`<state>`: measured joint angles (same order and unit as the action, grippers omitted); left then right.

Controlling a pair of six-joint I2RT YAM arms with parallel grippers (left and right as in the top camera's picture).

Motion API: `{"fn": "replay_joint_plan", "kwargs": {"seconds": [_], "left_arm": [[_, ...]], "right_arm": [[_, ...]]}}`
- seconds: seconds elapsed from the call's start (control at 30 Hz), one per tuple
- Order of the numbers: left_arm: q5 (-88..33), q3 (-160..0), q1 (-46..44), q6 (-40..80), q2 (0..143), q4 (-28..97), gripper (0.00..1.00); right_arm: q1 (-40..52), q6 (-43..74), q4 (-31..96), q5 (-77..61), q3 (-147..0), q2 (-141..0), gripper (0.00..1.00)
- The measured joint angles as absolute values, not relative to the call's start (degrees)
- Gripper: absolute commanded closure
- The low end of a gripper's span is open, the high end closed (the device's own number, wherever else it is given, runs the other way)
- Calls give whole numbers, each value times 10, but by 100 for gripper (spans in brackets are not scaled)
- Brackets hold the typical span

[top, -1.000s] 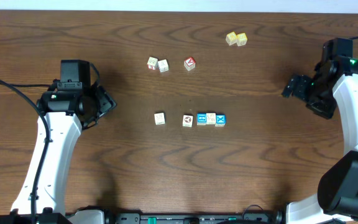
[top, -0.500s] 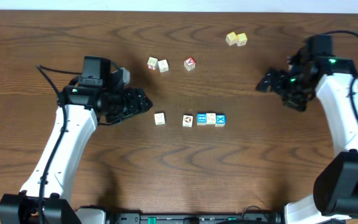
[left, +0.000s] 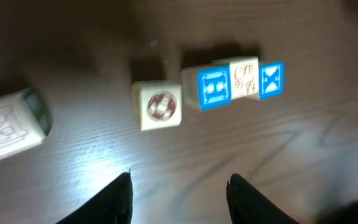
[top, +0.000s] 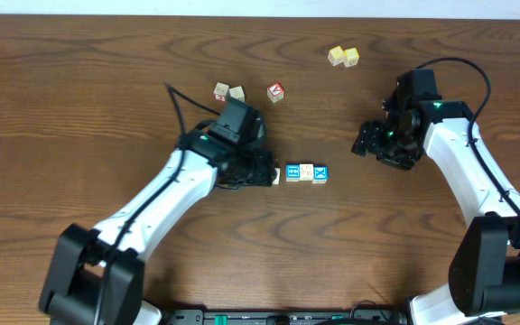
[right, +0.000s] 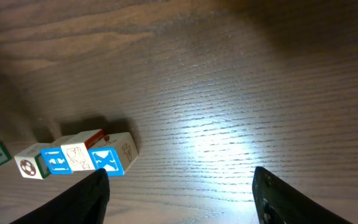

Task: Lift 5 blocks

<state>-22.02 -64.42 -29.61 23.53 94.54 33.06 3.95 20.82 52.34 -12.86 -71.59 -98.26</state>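
Task cubes, look: five small picture cubes [right: 76, 155] of pale cream with printed marks are being shown. Bright blue faces are being shown by two of them, the ladder-marked blue cube [left: 214, 87] and the cross-marked blue cube [left: 272, 79]. The middle cream cube [left: 244, 76] is being touched by both.
Task cubes, place: a row is being formed at the centre of the overhead frame on the dark brown wooden table [top: 106, 72]. In the left wrist view the round-marked cube [left: 159, 106] is being seen just left of the trio, and the letter-marked cube [left: 8, 127] at the far left edge.
Counts: five picture cubes; two plain yellow cubes [top: 343, 56] at upper right; one red-faced cube [top: 276, 91]; two further cream cubes [top: 228, 92] at upper centre; two arms.
Left claw [top: 271, 173]: its fingers are being held apart with nothing between them, close to the round-marked cube.
Right claw [top: 364, 143]: its fingers are being held wide apart, nothing being gripped, right of the row and apart from it.
Change: since a second ago the left arm [top: 152, 203] is being swung in from the frame's left side onto the row, now covering two cubes from above. The right arm [top: 468, 171] is being brought inward from the right edge. No cube is being displaced.
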Motion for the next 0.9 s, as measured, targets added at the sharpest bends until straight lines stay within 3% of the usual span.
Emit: {"fn": "replay_joint_plan", "kwargs": {"seconds": [0.2, 0.5, 0.9], "left_arm": [[-170, -644, -320, 231, 996, 266, 50], [-89, -644, -328, 229, 1051, 246, 50], [-103, -644, -329, 229, 1056, 228, 49]], "right_arm": [[39, 208, 522, -127, -715, -983, 30], [39, 208, 526, -126, -715, -983, 26], [39, 208, 526, -124, -715, -983, 21]]}}
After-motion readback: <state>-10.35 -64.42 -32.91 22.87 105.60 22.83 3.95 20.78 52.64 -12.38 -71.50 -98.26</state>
